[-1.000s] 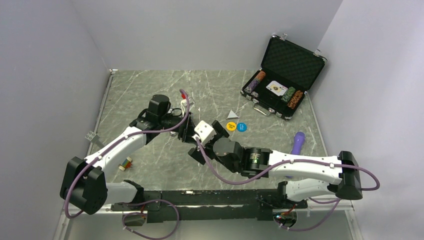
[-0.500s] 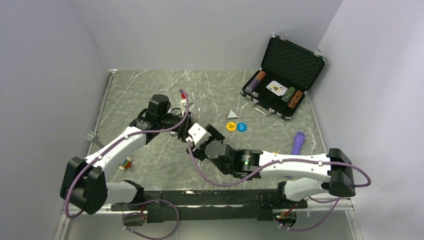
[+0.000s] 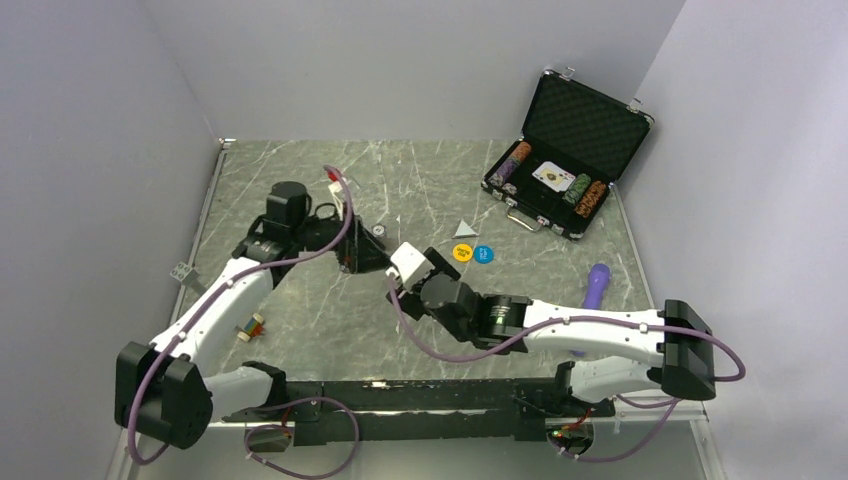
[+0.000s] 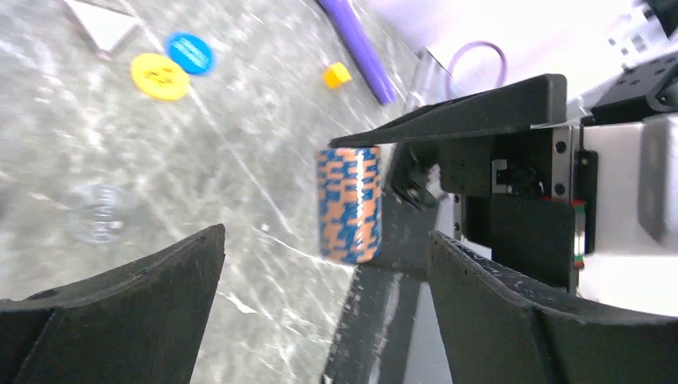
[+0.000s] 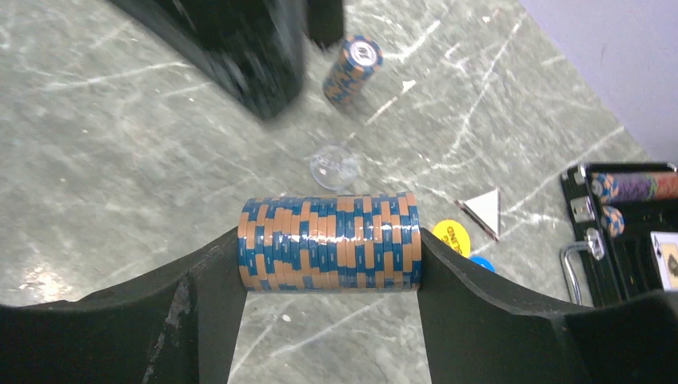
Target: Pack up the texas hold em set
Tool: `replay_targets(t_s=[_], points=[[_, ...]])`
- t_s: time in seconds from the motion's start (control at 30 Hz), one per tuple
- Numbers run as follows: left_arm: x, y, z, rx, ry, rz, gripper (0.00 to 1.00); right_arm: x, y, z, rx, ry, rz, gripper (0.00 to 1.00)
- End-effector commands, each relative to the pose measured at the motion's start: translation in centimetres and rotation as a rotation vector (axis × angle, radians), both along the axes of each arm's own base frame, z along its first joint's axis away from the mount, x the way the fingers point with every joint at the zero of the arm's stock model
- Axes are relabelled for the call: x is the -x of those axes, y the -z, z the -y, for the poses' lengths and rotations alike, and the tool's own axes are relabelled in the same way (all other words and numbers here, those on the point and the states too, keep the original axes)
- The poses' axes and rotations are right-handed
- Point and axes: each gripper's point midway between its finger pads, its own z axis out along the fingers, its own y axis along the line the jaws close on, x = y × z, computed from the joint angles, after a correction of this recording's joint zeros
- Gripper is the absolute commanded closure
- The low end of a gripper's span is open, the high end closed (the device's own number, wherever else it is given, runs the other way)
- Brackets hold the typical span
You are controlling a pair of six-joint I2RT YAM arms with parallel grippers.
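Note:
A row of orange-and-blue chips [image 5: 329, 242] is clamped end to end in my right gripper [image 5: 330, 268], well above the table. The left wrist view shows the same row [image 4: 348, 204] standing apart, ahead of my left gripper [image 4: 327, 240], which is open and holds nothing. In the top view my left gripper [image 3: 362, 256] sits just left of my right gripper [image 3: 402, 280]. The black briefcase [image 3: 585, 120] stands open at the back right with chip rows and cards inside. A yellow disc [image 3: 462, 253] and a blue disc [image 3: 484, 254] lie mid-table. A short chip stack [image 5: 352, 68] lies beyond.
A clear disc [image 5: 334, 166] and a white triangle [image 3: 463, 229] lie near the discs. The purple stick [image 3: 596, 285] is at the right, with a small yellow cube [image 4: 337, 74] beside it. A small coloured piece [image 3: 250, 326] lies near the left edge.
My left gripper has opened and drawn back to the left. My right gripper has closed on the chip row and now holds it alone.

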Motion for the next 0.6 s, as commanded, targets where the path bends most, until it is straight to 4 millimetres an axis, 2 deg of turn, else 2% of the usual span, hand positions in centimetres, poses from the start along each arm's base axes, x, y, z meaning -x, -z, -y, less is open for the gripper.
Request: replay_targets(t_s=[0.0, 0.1, 0.33, 0.5, 0.57], points=[[-3.2, -2.2, -2.7, 0.002, -0.179, 0.163, 0.0, -1.6, -3.9, 1.9, -0.172, 0.056, -0.008, 1.0], [-4.6, -2.5, -4.6, -0.046, -0.296, 0.228, 0.01, -3.7, -4.1, 4.4, -0.197, 0.109, -0.027, 1.0], [-5.9, -3.2, -8.1, -0.164, -0.505, 0.372, 0.01, -12.2, -3.9, 11.8, -0.225, 0.288, -0.035, 1.0], [-5.9, -3.0, -8.3, -0.176, -0.512, 0.378, 0.01, -18.4, -4.0, 17.5, -0.28, 0.405, -0.056, 1.0], [-5.8, -3.0, -7.8, -0.157, -0.482, 0.36, 0.01, -20.9, -3.1, 21.0, -0.278, 0.493, -0.076, 1.0]])
